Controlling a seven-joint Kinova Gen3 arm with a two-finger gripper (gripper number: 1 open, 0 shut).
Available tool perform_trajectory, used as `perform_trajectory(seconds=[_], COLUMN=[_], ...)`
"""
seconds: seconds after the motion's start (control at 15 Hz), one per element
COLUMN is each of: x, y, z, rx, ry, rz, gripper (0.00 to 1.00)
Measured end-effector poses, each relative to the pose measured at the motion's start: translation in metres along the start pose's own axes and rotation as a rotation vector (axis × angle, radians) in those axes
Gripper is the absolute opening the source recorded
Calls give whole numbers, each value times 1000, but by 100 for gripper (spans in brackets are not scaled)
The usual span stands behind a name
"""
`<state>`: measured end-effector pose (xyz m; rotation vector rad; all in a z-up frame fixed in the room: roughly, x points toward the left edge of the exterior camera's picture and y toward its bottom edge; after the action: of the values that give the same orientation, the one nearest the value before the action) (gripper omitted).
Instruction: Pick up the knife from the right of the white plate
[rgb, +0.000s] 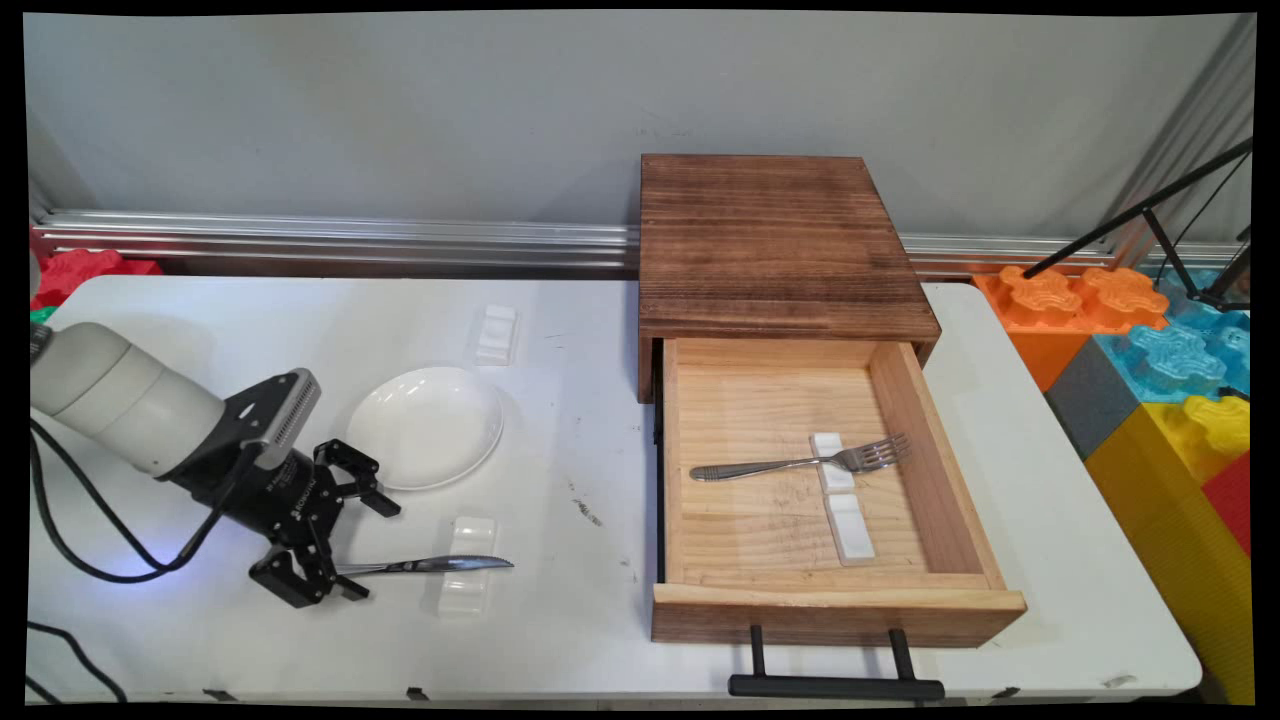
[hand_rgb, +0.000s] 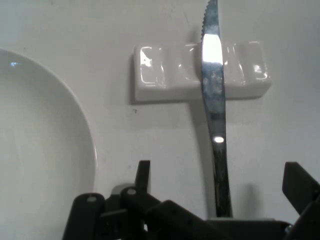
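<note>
The black two-finger gripper (rgb: 352, 545) sits low over the white table (rgb: 560, 600) with its fingers spread wide, the handle of a shiny steel table knife (rgb: 430, 565) lying between them, seemingly untouched. The knife's blade crosses a small white ceramic cutlery rest (hand_rgb: 200, 72), just beside a round white plate (rgb: 425, 427).

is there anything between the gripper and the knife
Nothing visible does. The gripper is low at the table's near left with its fingers open on either side of the knife handle; the hand view shows the handle running straight into the gap. The blade lies across a white cutlery rest, with the white plate off to one side.
</note>
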<state>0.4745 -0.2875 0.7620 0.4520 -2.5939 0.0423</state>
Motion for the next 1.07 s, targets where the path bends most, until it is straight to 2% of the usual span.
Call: perform_trajectory(seconds=[1.07], x=[-4], y=[-1], z=[21], rx=[0], ry=[23], rz=[17], gripper=[100])
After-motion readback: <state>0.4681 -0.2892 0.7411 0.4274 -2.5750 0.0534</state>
